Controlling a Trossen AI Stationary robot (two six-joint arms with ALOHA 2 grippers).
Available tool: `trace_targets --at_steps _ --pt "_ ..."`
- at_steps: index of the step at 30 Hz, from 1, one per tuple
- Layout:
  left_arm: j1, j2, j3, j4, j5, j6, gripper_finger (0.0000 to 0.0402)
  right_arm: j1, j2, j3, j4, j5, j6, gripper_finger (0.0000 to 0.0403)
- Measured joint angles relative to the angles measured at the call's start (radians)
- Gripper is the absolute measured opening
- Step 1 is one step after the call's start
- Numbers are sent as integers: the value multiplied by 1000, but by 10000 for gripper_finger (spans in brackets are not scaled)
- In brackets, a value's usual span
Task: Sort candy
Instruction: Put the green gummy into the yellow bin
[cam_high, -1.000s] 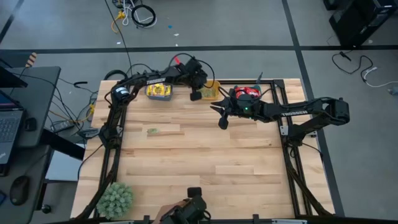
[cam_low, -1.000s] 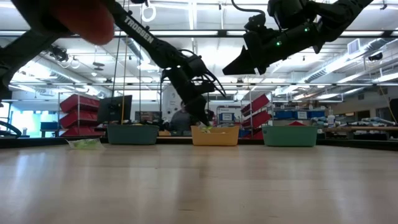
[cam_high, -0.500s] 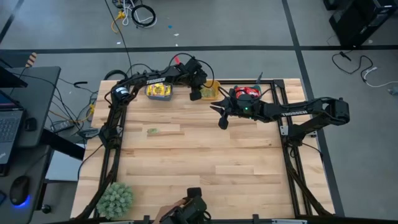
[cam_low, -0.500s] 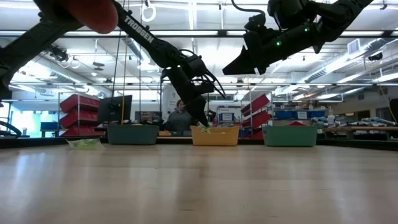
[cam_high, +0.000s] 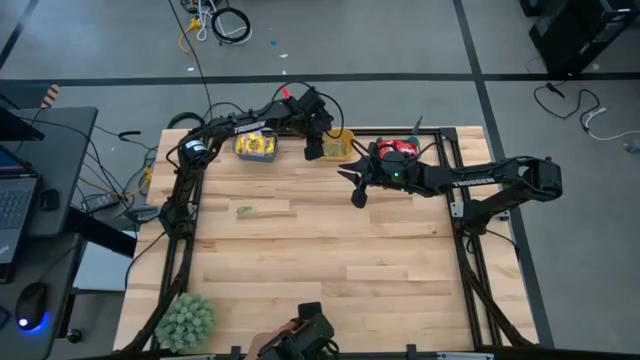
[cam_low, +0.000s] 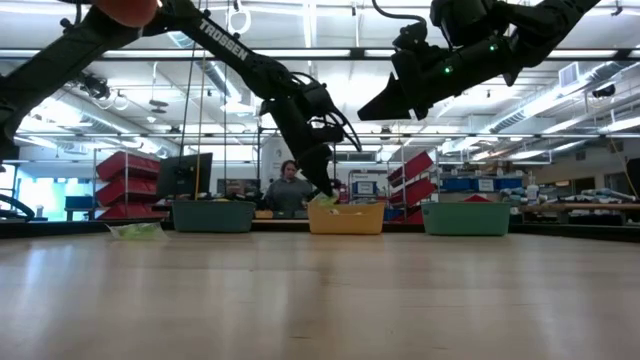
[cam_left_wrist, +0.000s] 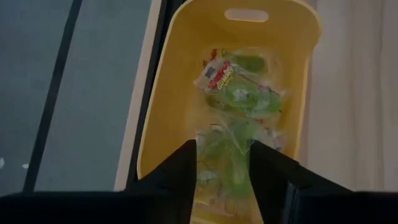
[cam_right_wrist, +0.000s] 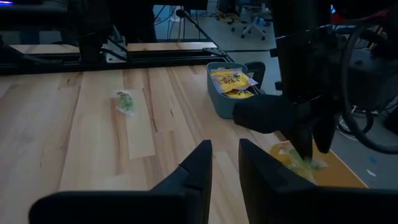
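From above, the left tool hangs over the yellow bin; one green candy lies well apart on the table. The right tool floats nearby. At table height, pale green candy sits at the left tool's tips. Its wrist view shows fingers spread, green packets below. The right tool's fingers stand slightly apart, empty.

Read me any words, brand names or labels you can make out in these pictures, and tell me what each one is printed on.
"TROSSEN": white letters on the left arm in the low view.
Red wrapper print on a candy packet in the yellow bin: too blurred to read.
White lettering on the right arm in the high view: too small to read.
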Motion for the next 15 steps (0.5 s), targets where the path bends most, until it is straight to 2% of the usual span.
trace_targets --at_steps 10,13,15 --pt "-2 0 0 -10 -7 8 201 0 0 0 0 -1 0 109" --pt "-4 -6 0 -30 -21 10 197 0 0 0 -2 -2 -10 120" --pt "-7 -22 0 -52 -14 13 177 0 0 0 -16 -2 -20 123"
